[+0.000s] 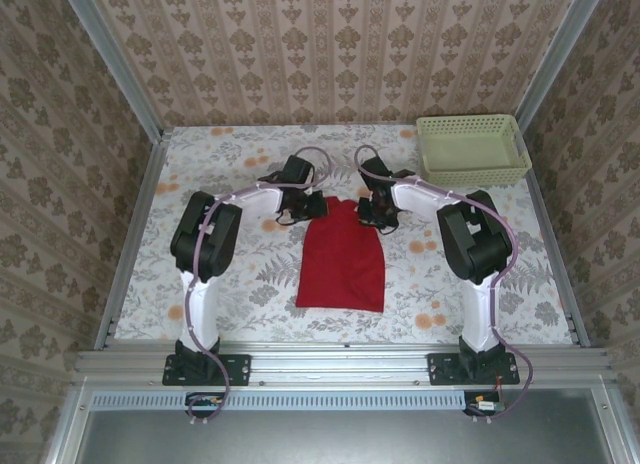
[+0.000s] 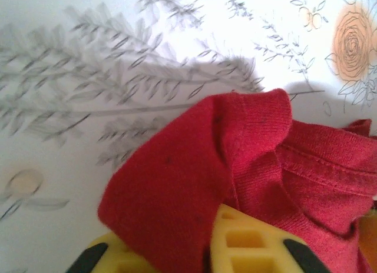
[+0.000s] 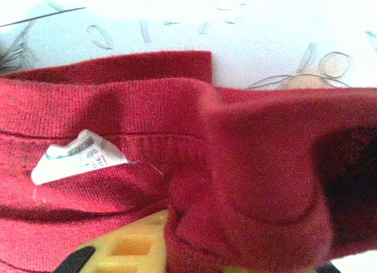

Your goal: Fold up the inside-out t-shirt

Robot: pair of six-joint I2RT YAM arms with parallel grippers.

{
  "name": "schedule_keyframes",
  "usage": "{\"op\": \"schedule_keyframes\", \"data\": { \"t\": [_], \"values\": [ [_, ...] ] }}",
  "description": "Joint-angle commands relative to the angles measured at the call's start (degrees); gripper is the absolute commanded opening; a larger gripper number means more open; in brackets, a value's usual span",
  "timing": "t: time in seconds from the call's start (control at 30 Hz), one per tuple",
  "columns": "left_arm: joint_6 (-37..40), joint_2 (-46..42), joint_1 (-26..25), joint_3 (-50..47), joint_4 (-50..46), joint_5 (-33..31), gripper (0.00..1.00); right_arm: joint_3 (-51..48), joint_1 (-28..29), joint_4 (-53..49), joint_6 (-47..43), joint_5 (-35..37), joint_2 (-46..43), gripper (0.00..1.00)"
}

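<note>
The floral-print desk (image 1: 250,164) is the largest thing in view, with wallpapered walls at its far and side edges and a metal rail along the near edge where the arm bases are bolted. The inside-out t-shirt (image 1: 342,259) lies about mid-desk between the two arms. It is plain red and gathered into a narrow shape, widest at its straight near hem and tapering toward the far end. The hem stops short of the near rail, and bare desk runs wide open to the shirt's left and right. A pale green basket (image 1: 470,149) sits in the far right corner, well apart from the cloth. The left gripper (image 1: 305,209) and right gripper (image 1: 375,212) meet the shirt's narrow far end from either side. Each is closing on a raised fold of red cloth. In the left wrist view the fabric drapes over the yellow fingers (image 2: 247,243) with the ribbed collar seam beside them. In the right wrist view the ribbed collar (image 3: 106,108) stands up off the desk, and a small white tag (image 3: 76,157) hangs just below it.
</note>
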Motion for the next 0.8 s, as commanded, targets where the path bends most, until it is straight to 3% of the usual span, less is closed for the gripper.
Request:
{"op": "schedule_keyframes", "data": {
  "t": [0.0,0.1,0.33,0.47,0.67,0.77],
  "values": [
    [-2.87,-6.48,2.25,-7.30,3.76,2.28,0.07,-3.38,0.71,4.71,-0.70,-2.68,-1.72,0.12],
    [-5.51,-13.26,3.60,-14.70,10.51,4.79,0.00,-7.85,0.12,9.45,-1.04,-5.95,-7.08,0.04],
    [-7.42,-24.94,7.96,-22.02,16.15,8.37,0.00,-11.03,-0.30,14.80,-0.93,-10.90,-16.22,0.00],
    [-6.51,-27.58,10.81,-18.55,14.90,9.39,0.00,-5.97,-1.85,15.42,-0.36,-12.58,-16.74,0.00],
    [-2.39,-26.36,14.93,-3.40,9.39,12.25,0.00,13.85,-3.06,9.69,-3.70,-13.07,-10.00,0.00],
    [-0.94,-28.41,15.14,-1.39,8.96,12.58,0.00,18.83,-2.94,9.52,-4.04,-13.88,-8.63,0.00]
  ]
}}
